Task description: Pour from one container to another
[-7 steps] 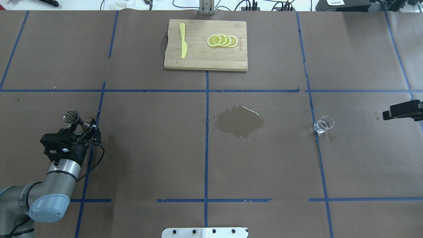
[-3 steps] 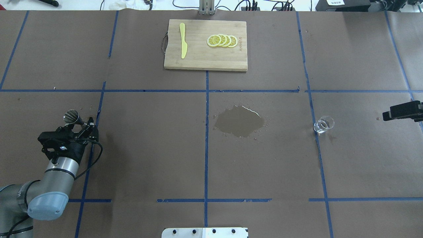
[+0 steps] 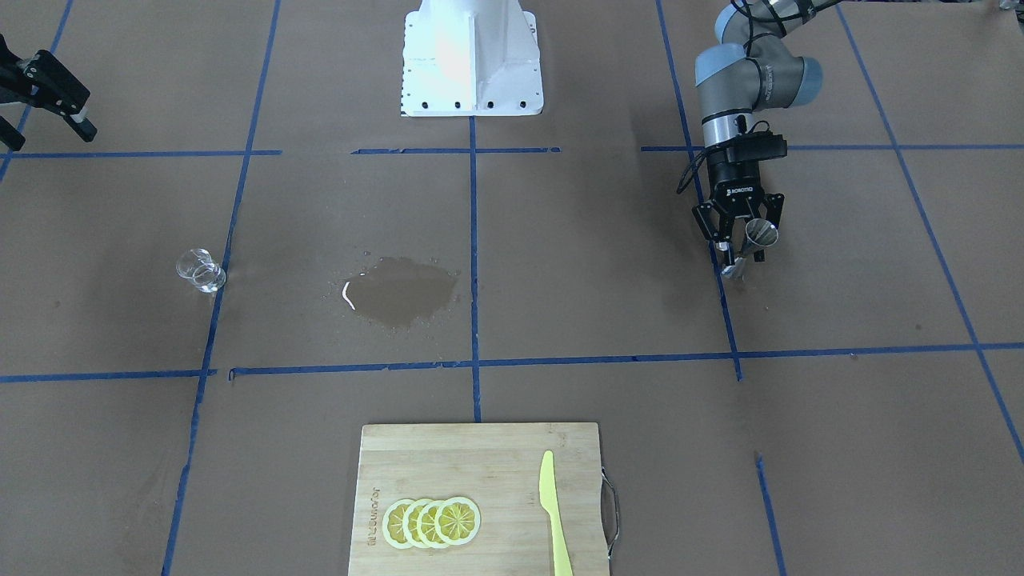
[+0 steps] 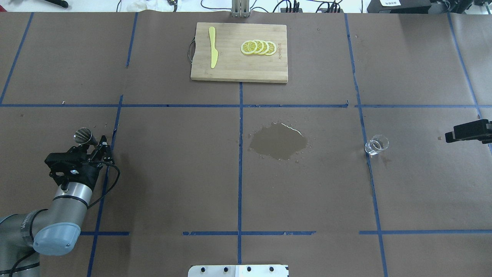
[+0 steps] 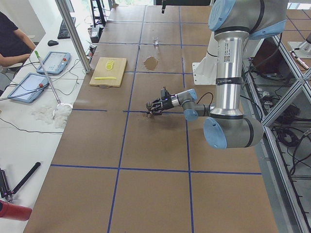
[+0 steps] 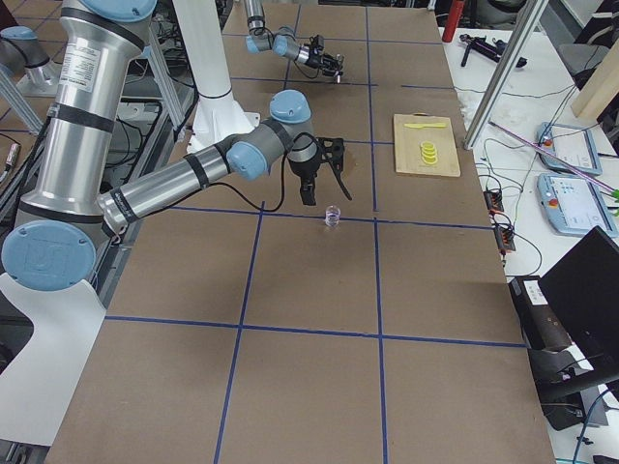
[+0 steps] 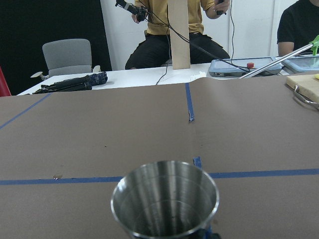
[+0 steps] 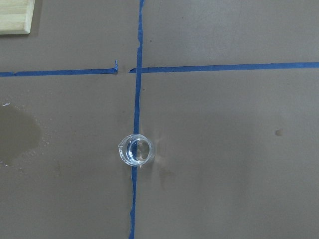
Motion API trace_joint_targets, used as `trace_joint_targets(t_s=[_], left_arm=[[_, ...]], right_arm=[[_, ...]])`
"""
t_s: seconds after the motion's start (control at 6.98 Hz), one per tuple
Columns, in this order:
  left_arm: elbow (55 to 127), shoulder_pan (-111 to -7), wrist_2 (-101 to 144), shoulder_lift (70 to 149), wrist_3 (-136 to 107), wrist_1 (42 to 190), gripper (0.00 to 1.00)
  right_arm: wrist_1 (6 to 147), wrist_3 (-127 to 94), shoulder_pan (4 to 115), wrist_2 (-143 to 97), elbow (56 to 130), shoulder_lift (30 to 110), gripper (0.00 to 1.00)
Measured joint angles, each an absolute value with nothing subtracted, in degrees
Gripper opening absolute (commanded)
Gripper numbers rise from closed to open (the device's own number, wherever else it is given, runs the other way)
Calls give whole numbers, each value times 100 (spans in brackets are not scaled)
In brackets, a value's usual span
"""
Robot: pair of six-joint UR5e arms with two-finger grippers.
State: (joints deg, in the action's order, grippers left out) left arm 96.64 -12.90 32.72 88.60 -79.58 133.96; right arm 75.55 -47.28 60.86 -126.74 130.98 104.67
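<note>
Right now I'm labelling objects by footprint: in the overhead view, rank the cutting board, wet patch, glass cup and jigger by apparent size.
1. cutting board
2. wet patch
3. glass cup and jigger: they look alike, and the jigger is partly hidden by the left gripper, so unranked.

Brown papered table [image 4: 173,173] – cutting board [image 4: 238,65], puddle [image 4: 278,141], glass cup [image 4: 376,145]

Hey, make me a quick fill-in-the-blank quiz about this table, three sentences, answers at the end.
1. The left end effector is closed on the metal ____.
2. The lemon slices lie on the wooden ____.
3. The wet patch lies between the jigger and the glass ____, which stands on blue tape.

Missing words: jigger; cutting board; cup.
</note>
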Motion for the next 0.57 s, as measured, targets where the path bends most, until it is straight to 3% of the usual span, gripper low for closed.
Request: trace_joint_targets(t_s=[0.57], left_arm=[[9971,-1564,3295,8790,-7304,14006,0]], right_arm=[[7558,-4730,6060,-12675,13153,10476,100]])
